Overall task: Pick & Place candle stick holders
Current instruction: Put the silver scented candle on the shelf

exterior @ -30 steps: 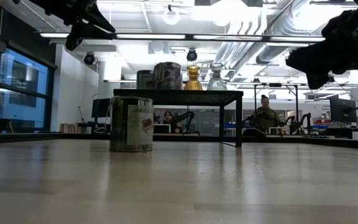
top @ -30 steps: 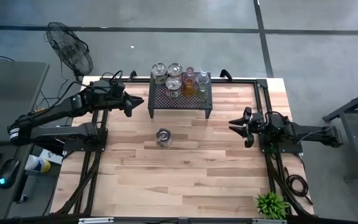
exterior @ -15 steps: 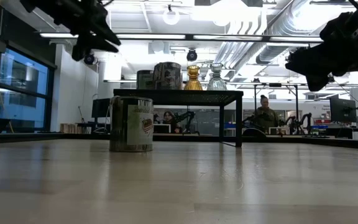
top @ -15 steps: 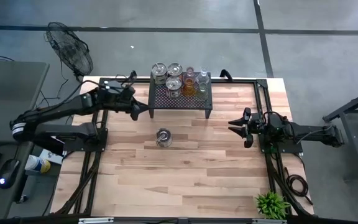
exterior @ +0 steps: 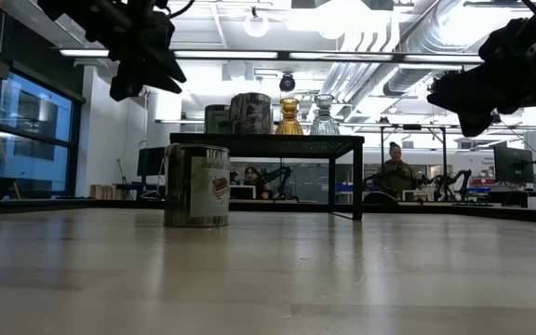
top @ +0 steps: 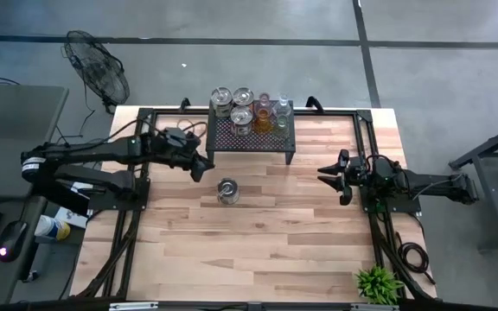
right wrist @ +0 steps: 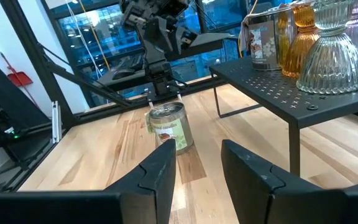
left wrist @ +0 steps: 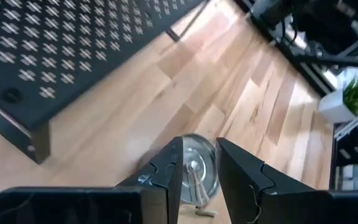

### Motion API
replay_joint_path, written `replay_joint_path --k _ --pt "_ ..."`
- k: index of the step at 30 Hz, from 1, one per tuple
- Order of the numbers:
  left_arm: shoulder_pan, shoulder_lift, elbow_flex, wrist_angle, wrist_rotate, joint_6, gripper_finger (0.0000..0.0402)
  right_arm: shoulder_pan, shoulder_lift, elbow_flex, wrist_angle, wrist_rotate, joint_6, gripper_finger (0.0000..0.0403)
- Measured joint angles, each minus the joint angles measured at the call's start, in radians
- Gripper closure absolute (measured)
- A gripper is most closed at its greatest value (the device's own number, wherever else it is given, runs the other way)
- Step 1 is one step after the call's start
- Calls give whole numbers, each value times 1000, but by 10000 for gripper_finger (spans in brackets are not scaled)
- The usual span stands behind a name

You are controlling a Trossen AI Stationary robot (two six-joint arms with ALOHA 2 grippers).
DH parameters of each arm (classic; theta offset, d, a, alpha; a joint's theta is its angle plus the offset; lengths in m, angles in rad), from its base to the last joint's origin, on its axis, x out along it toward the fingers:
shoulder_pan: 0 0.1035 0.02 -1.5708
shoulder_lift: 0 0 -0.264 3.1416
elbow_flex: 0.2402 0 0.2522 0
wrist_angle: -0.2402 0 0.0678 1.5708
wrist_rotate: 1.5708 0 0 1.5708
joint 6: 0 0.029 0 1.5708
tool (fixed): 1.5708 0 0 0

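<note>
The left gripper [top: 204, 168] has swung in from the far left and is now hanging just left of the lone tin can, which is standing on the table [top: 258, 242] in front of the black stand [top: 251, 138]. Its fingers are a little way apart and holding nothing. The candle stick holders [top: 251, 108] are sitting together on top of the stand. The right gripper [top: 333, 177] is waiting on the right side, fingers also a little apart and empty. The robot is reaching for the lone can. Next, the left gripper probably needs to drop down around it and squeeze.
</note>
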Motion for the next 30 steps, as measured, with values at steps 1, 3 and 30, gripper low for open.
replay_joint_path --k 1,3,30 --pt "-14 7 0 0 -9 -2 309 0 0 0 0 0 0 281" --pt "-42 25 8 -8 -26 -4 309 0 0 0 0 0 0 281" --pt "-112 510 447 -554 -46 -292 309 0 0 -1 0 0 0 281"
